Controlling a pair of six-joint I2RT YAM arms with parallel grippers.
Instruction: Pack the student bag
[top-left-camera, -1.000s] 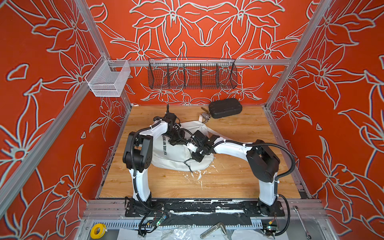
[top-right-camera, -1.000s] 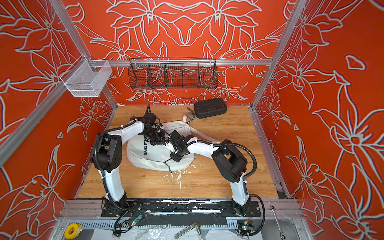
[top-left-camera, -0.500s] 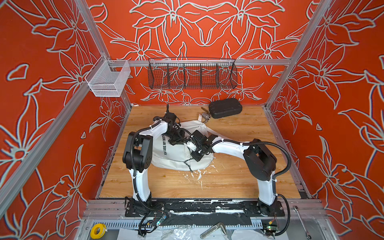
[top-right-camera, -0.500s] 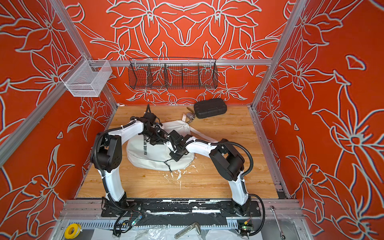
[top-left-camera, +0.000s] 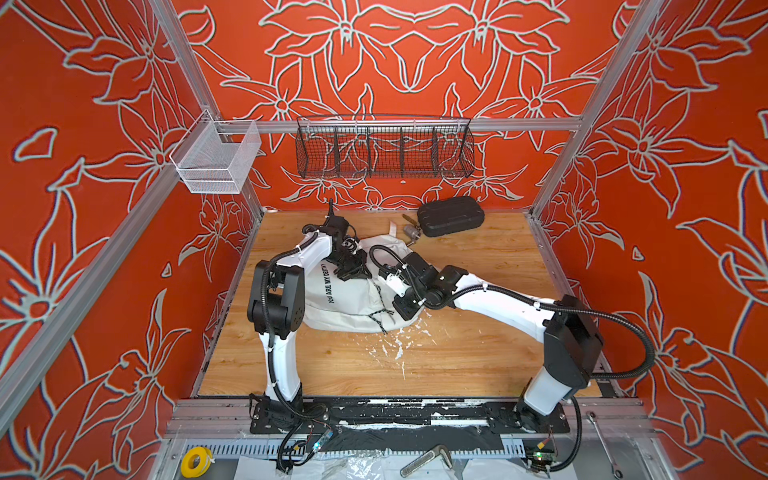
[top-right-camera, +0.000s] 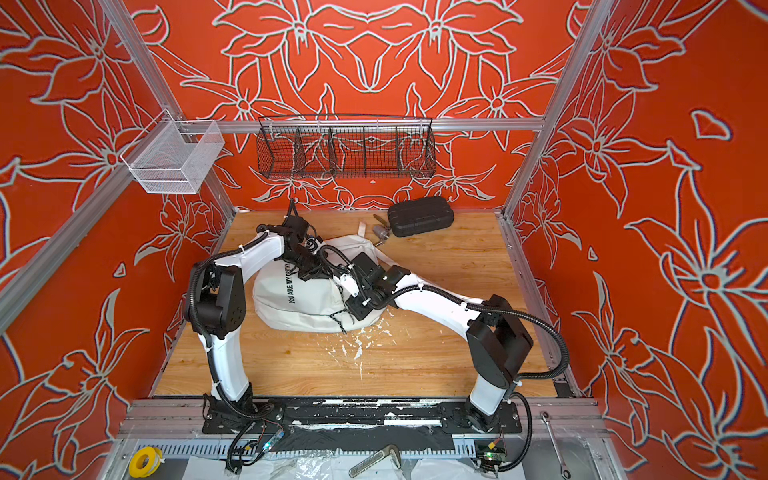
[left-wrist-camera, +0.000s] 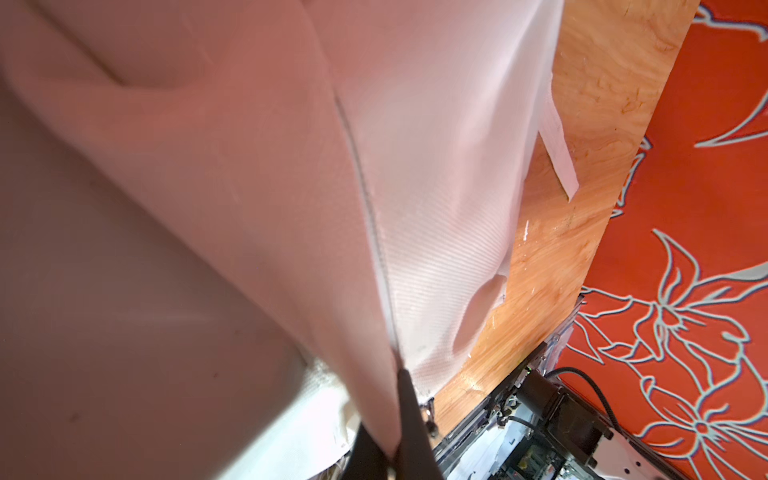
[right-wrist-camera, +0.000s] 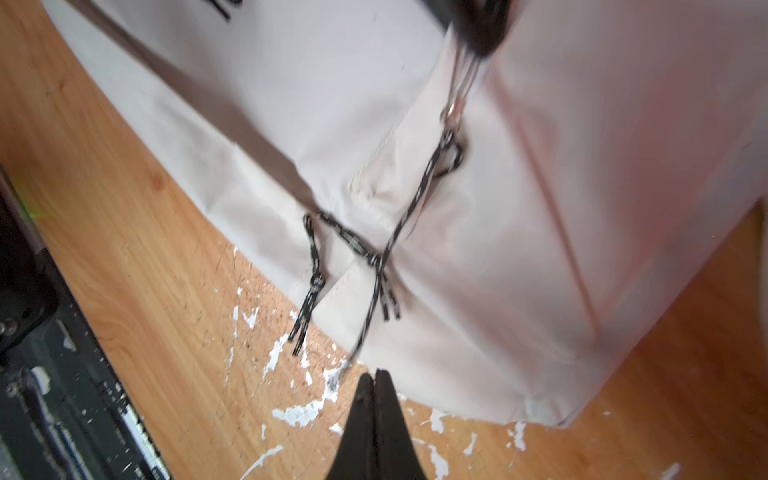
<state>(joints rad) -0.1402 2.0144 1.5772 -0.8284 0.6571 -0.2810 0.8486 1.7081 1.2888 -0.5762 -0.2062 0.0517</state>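
Hard to read first. The left wrist view is almost filled by out-of-focus white cloth with a pink cast. A dark seam line and a strip of tabletop (left-wrist-camera: 582, 124) come through clearly. At the frame edge the left gripper (left-wrist-camera: 391, 417) shows its fingers (left-wrist-camera: 411, 415) clenched on a raised fold of the student bag (top-left-camera: 345, 301), and the seam runs straight into the pinch. In both top views that grip is buried under the wrist and its cables.

The right wrist view is smeared. A dark shape above the metal zipper pull (right-wrist-camera: 456, 104) is cut off and cannot be identified. The bag's print (top-left-camera: 326, 284) is clipped in the right wrist view but legible in a top view. A small metallic item (top-left-camera: 411, 236) just beside the black hard case (top-left-camera: 451, 216) is too small to name.

The right gripper (right-wrist-camera: 376, 376) has its fingers pressed together with nothing seen between them. The tips hang well above the tabletop beside the bag's lower edge, near the loose ends of the black zipper cords (right-wrist-camera: 374, 266).

The bag lies flat on the tabletop, left of centre, between the two arms.

Pose: the left arm (top-left-camera: 282, 365) rises from the front rail, bends at a high elbow and reaches back, with the wrist folded down onto the bag's far part. The right arm (top-left-camera: 498, 305) runs low and long across from the right, its wrist tipped down at the bag's near right end.
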